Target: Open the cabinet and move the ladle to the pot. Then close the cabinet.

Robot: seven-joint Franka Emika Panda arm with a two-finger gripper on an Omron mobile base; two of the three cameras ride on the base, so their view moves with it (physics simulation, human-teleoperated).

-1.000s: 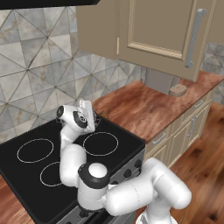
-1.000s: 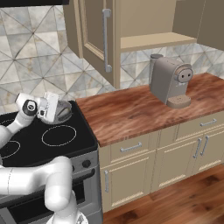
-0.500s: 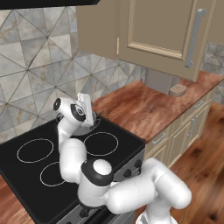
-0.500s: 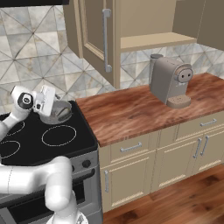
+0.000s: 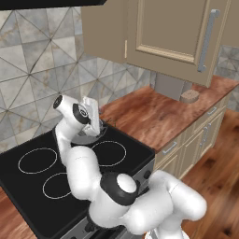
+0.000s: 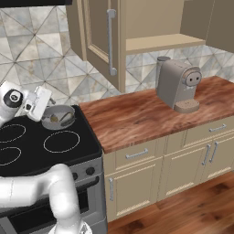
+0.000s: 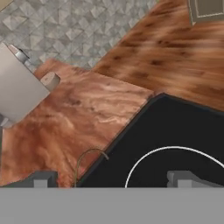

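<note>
Moved: since the earlier frames the tool (image 6: 49, 101) has swung back toward the left of the right base view, away from above the pot (image 6: 58, 117).
Tool: fingers spread, pinching nothing, in the hand view.
Ladle: brown bowl (image 6: 54, 119) lies inside the pot; thin handle (image 7: 87, 157) curves up, low in the hand view.
Pot: on the stove (image 6: 68, 146), left of centre.
Cabinet: door (image 6: 98, 39) open, upper middle.
Desk: wooden (image 6: 137, 116), coffee machine (image 6: 177, 84) at right.
</note>
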